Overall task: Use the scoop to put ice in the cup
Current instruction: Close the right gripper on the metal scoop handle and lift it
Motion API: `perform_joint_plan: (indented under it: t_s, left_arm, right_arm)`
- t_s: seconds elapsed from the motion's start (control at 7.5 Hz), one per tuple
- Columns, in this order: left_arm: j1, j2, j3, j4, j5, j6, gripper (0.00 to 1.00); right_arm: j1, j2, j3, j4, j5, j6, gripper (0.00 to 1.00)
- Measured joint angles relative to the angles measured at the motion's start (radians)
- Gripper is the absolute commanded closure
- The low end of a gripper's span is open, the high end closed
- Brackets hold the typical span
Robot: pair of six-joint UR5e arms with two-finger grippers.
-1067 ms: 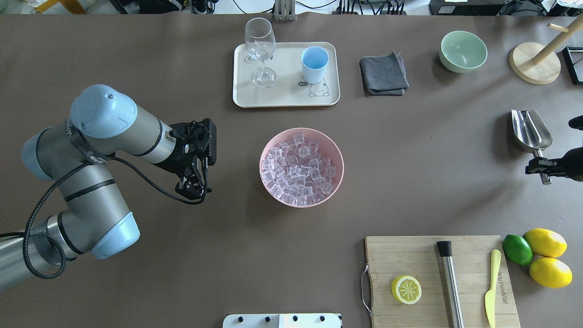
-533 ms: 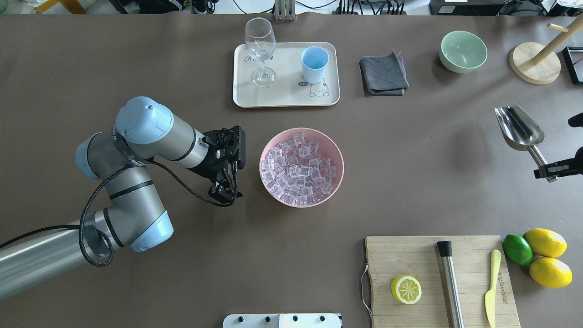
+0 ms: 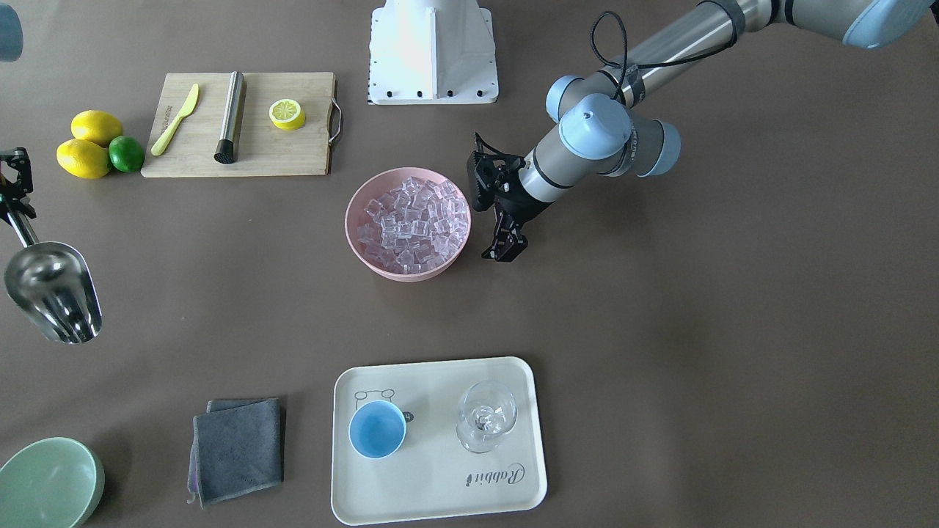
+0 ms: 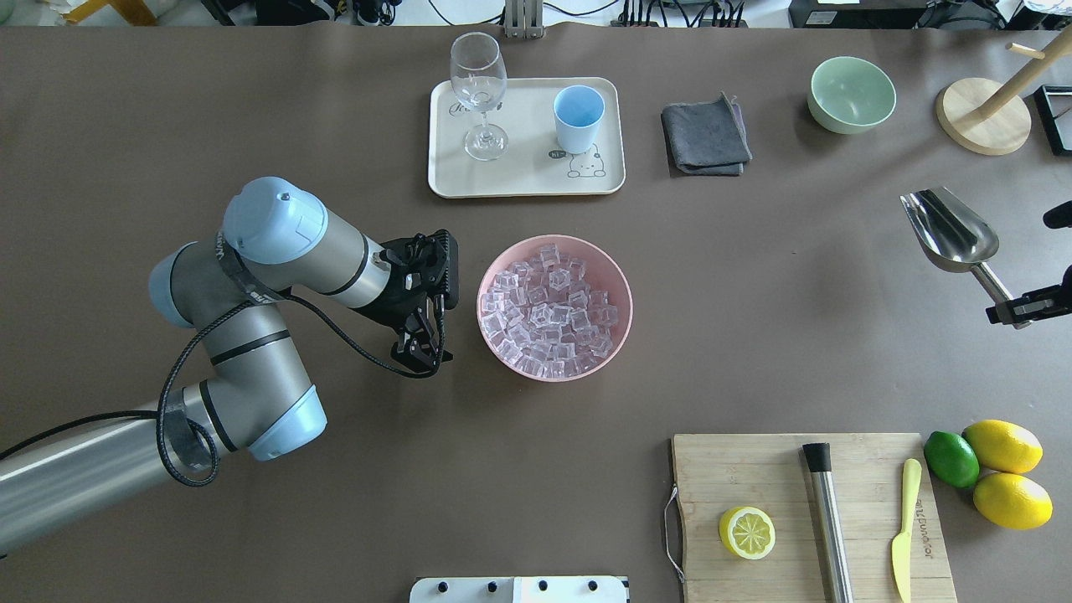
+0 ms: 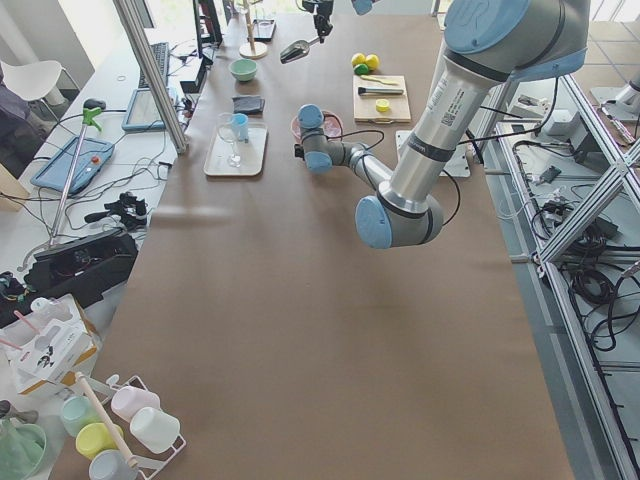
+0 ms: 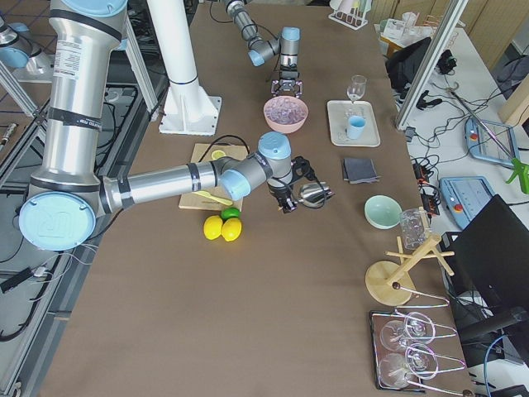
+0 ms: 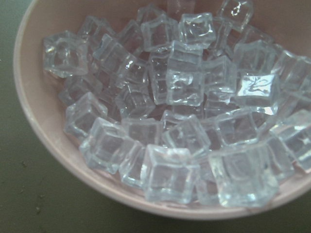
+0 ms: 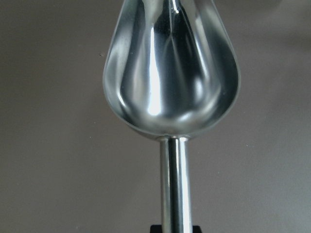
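Observation:
The ice [image 4: 553, 310] is a heap of clear cubes in a pink bowl [image 4: 624, 289] at mid-table; it fills the left wrist view [image 7: 180, 111]. The light-blue cup [image 4: 578, 117] stands upright on a cream tray [image 4: 523, 180] at the far side, beside a wine glass [image 4: 479, 84]. My right gripper [image 4: 1015, 311] is shut on the handle of the steel scoop [image 4: 950, 230], held above the table at the right edge, trough empty [image 8: 172, 73]. My left gripper [image 4: 423, 356] hangs open and empty just left of the bowl.
A grey cloth [image 4: 705, 134] and a pale green bowl [image 4: 851, 94] lie right of the tray. A cutting board [image 4: 754, 469] with a half lemon, a steel rod [image 4: 829, 519] and a yellow knife sits near right, with lemons and a lime [image 4: 950, 459] beside it.
My left arm has swung right and brought its gripper beside the pink bowl. My right gripper has turned the scoop and carried it slightly left and away.

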Motion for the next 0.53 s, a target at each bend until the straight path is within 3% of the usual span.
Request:
perform_joint_plan:
  t_s: [0.27,0.53]
  left_arm:
    - [0.002,-0.015,0.026,-0.027,0.028,-0.004,0.03]
    - [0.003,-0.025,0.029,-0.033,0.033,-0.008,0.03]
  right_arm:
    - [0.025,0.047,0.095,-0.166,0.009,-0.101,1.00]
    - [0.013,0.080,0.182,-0.253,-0.023,-0.189,1.00]
